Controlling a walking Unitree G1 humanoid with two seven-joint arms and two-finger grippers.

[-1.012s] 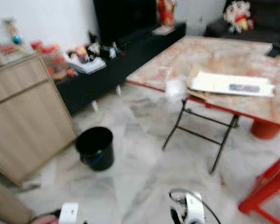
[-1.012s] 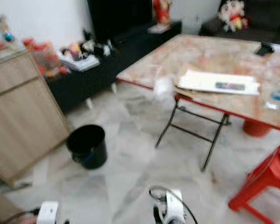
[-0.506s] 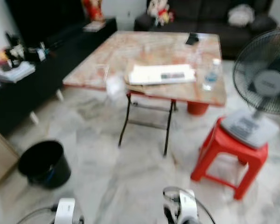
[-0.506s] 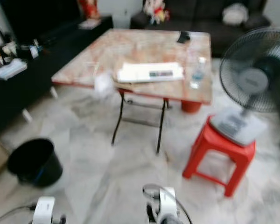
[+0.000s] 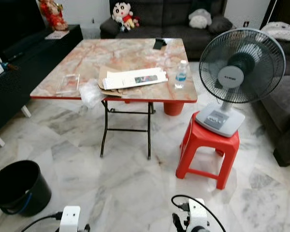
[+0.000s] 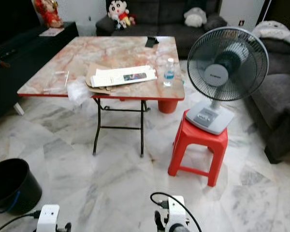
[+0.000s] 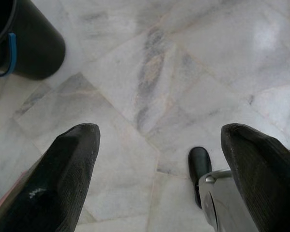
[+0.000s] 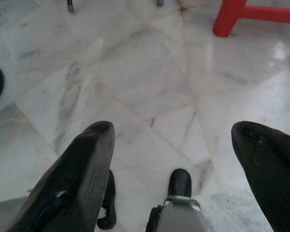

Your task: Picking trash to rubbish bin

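Crumpled clear wrapper [image 5: 91, 93] at table edge [image 5: 53, 95], eleven o'clock, nearer left gripper [image 7: 157, 159]. Bin [image 5: 14, 187] at nine o'clock. Both left and right gripper [image 8: 176, 159] spread wide, empty.

Ahead of my wrists stands a folding table [image 5: 130, 58] with a marbled top. On it lie papers [image 5: 135, 78], a water bottle [image 5: 181, 74] and crumpled clear plastic [image 5: 91, 92] at the near edge. Right of it, a fan [image 5: 237, 72] sits on a red stool [image 5: 209, 150]. A black bin [image 5: 17, 187] stands on my left.
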